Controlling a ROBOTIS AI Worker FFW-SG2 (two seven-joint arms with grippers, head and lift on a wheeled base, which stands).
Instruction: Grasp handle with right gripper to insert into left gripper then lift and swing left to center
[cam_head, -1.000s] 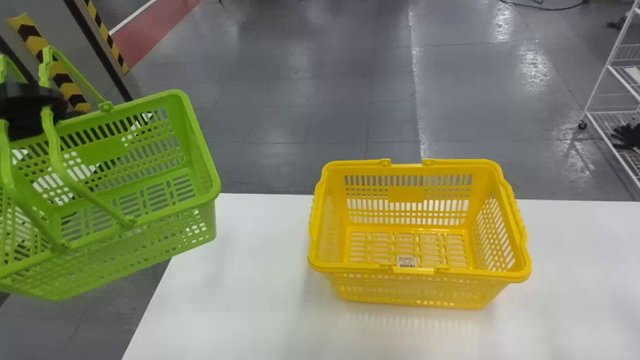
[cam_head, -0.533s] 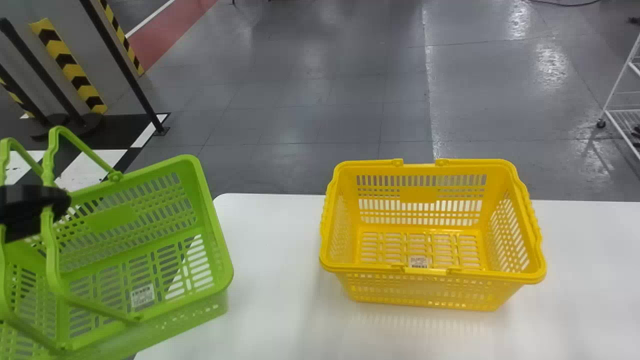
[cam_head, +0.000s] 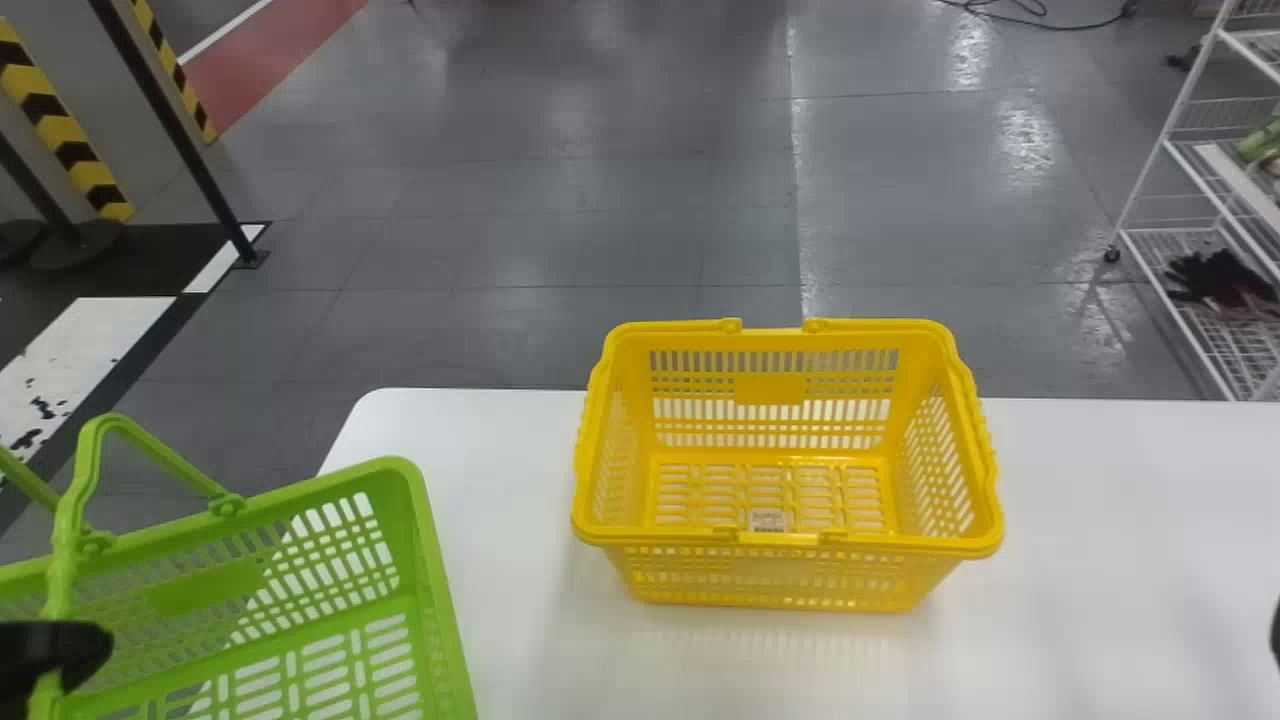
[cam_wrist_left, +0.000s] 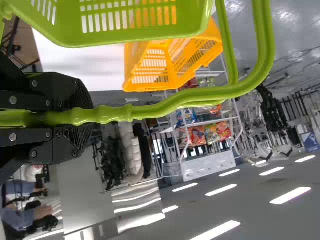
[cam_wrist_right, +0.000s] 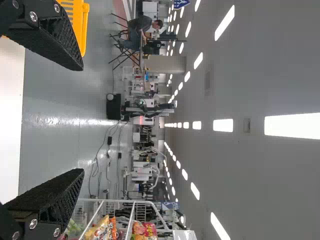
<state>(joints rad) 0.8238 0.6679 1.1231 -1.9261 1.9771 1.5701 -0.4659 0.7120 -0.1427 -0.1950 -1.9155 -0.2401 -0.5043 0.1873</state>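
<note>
- Twelve o'clock is straight ahead of the robot.
- The green basket is toward ten o'clock. It has dropped in the head view with each frame and now lies at the lower corner; half a second ago its far rim stood well higher.
- Its near side now runs out of the head view, and the gap between it and the yellow basket looks narrower than before.
- The left gripper, toward ten o'clock, has come down along with the basket. It is clamped on the handle, which passes between its fingers.
- I cannot tell whether the green basket's base touches the table.
- The yellow basket, toward one o'clock, still sits upright on the table, handles folded along its rim. It has slid left in the picture together with the floor lines, so the head has turned right.
- The wire rack, toward two o'clock, now shows more of its shelves.
- The right gripper has just entered at the head view's edge, toward three o'clock; its fingers are spread wide.
</note>
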